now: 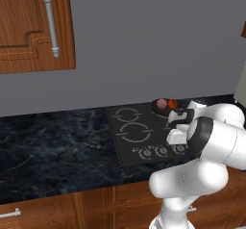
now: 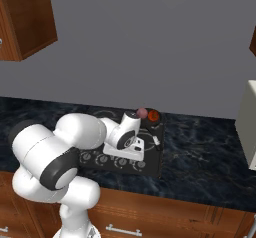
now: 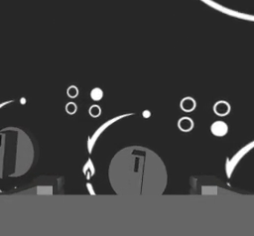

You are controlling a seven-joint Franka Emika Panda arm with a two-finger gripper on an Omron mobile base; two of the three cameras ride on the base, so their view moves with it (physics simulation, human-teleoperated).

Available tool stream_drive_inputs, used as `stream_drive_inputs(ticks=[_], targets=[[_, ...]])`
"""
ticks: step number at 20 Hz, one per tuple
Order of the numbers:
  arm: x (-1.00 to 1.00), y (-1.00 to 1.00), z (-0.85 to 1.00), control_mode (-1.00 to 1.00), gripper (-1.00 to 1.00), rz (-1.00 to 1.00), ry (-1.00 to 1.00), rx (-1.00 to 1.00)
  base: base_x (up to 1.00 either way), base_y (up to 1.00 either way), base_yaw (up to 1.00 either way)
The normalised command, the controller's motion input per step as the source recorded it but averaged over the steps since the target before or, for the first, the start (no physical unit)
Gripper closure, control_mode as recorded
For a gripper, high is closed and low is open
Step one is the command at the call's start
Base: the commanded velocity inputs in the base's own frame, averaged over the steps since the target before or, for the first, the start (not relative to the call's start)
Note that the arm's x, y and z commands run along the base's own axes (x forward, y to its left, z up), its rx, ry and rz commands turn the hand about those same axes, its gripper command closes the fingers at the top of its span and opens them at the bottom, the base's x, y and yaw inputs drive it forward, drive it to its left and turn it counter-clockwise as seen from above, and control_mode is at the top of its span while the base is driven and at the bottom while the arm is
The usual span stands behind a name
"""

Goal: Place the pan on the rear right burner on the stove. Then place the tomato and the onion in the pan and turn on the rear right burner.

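Observation:
The black glass stove (image 1: 139, 127) is set into the counter. The pan (image 1: 161, 109) sits at the stove's rear right and covers the rear right burner. The pinkish-purple onion (image 1: 162, 102) and the orange-red tomato (image 1: 172, 104) lie side by side in it. From the right base view, onion (image 2: 142, 113) and tomato (image 2: 153, 116) rest in the pan (image 2: 150, 122), whose handle tip (image 2: 156, 141) points forward. My gripper (image 3: 126, 186) hangs open just above the knob row, its fingertips (image 3: 47, 185) straddling one round knob (image 3: 137, 171) without touching it. The hand (image 1: 176, 137) is low over the stove's front right.
A second knob (image 3: 15, 152) lies left of the straddled one. Dark marble counter (image 1: 53, 146) runs left of the stove and continues to the right (image 2: 210, 152). A wooden wall cabinet (image 1: 33, 26) hangs at upper left. A white appliance (image 2: 248, 124) stands at far right.

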Motion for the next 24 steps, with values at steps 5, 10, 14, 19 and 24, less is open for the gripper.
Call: stream_drive_inputs(ticks=[5,10,14,19,24], targets=[[0.00,0.12,0.00,-1.00,-1.00,0.05,0.00,0.00,0.00,0.00,0.00],[0.00,0.08,0.00,-1.00,-1.00,0.05,-0.01,0.00,0.00,0.00,0.00],[0.00,0.00,0.00,-1.00,-1.00,0.04,-0.05,-0.01,0.00,0.00,0.00],[0.00,-0.05,0.00,-1.00,-1.00,0.03,-0.03,0.00,0.00,0.00,0.00],[0.00,-0.02,0.00,-1.00,-1.00,0.00,0.00,-0.04,0.00,0.00,0.00]])
